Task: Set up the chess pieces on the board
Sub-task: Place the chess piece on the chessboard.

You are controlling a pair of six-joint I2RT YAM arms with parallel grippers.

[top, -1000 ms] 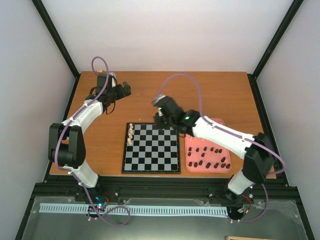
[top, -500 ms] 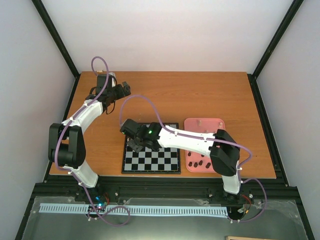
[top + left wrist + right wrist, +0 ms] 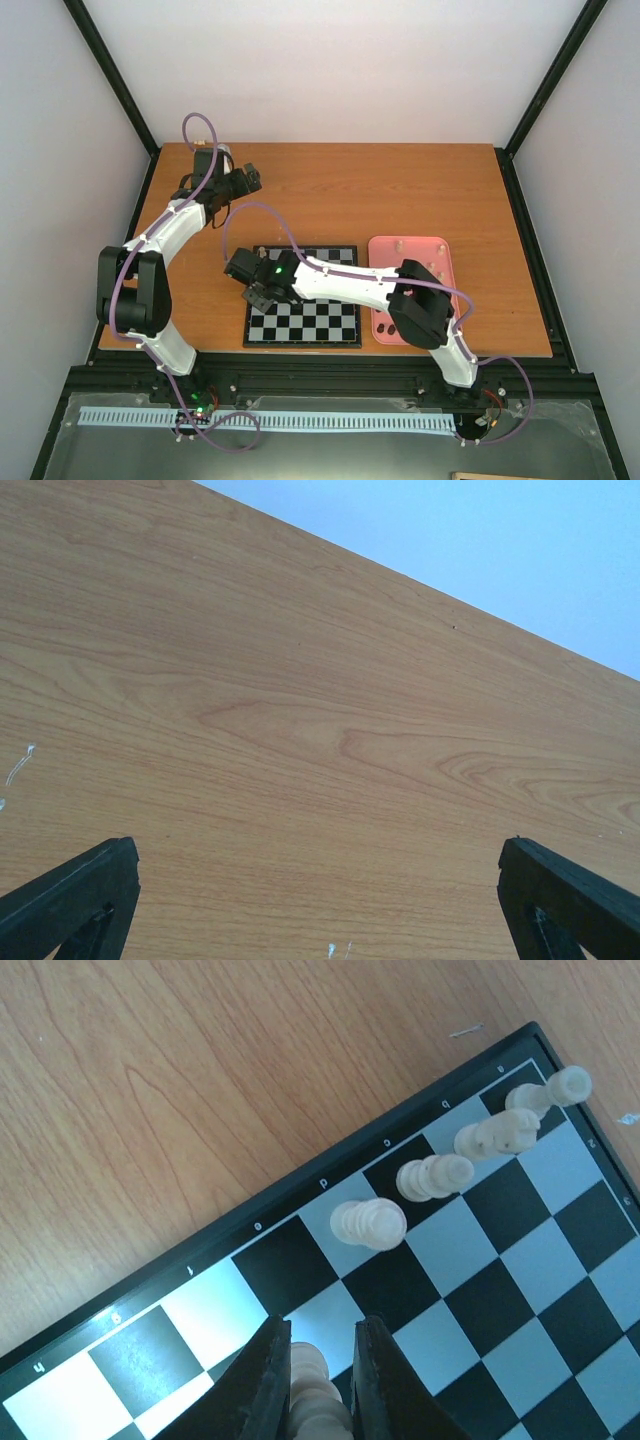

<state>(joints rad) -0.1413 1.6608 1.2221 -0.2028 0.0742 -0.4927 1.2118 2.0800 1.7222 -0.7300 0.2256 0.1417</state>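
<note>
Snugly between right jaws, possibly a pawn (image 3: 313, 1392).

White shells and black joints along the left arm (image 3: 170, 228) and right arm (image 3: 345, 283). Black wedge fingers (image 3: 80, 900) on the left pincer (image 3: 320, 900) and right pincer (image 3: 320, 1332). Lilac cable (image 3: 240, 212) looped behind each pincer; green light (image 3: 277, 270) just behind the right one.

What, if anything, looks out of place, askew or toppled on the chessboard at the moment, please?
Nothing stands out. Four cream pieces stand upright in a line along the board edge row, one per square, and the right gripper holds a fifth cream piece over the board nearby. None has toppled.
</note>
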